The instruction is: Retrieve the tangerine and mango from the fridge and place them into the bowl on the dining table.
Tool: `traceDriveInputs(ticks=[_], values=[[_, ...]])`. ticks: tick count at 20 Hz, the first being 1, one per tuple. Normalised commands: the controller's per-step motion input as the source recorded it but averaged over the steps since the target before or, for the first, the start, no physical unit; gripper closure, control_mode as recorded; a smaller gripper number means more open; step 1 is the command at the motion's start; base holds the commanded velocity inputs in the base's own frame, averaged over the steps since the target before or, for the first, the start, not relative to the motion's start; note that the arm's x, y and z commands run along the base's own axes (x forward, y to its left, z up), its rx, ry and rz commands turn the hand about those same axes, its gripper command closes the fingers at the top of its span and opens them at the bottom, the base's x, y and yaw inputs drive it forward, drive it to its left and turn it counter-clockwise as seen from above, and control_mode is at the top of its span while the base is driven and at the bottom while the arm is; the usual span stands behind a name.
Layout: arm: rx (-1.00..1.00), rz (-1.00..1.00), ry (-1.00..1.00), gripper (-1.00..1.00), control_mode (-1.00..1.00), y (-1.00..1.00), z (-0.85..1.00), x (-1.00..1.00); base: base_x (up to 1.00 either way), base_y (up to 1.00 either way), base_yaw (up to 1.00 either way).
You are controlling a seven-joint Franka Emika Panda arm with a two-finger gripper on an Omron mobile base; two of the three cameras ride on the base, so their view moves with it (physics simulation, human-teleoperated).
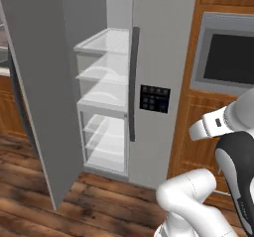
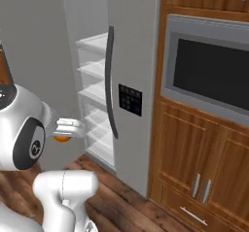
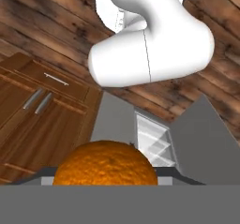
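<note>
We have the tangerine [image 3: 105,164] pinched in our gripper [image 2: 62,137], out of the open fridge [image 1: 149,82] (its left door hangs wide), so it must go to the bowl, and the mango is left.

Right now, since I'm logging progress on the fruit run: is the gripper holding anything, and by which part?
Yes: the gripper holds the tangerine, clamped across its round body; the exact contact points are hidden.

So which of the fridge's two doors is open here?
The left door of the fridge: it is swung wide toward the camera, baring the white shelves. The right door, with the dark control panel, is closed.
</note>
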Motion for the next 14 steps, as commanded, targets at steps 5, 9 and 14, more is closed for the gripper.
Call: traceDriveInputs(ticks=[5, 9, 14], values=[[0.00, 0.00, 0.00, 1.00, 1.00, 0.00, 0.00, 0.00, -0.71, -0.40, 0.31], [0.00, 0.00, 0.00, 1.00, 1.00, 0.00, 0.00, 0.00, -0.73, -0.40, 0.30], [0.00, 0.00, 0.00, 1.00, 1.00, 0.00, 0.00, 0.00, -0.79, -0.44, 0.30]])
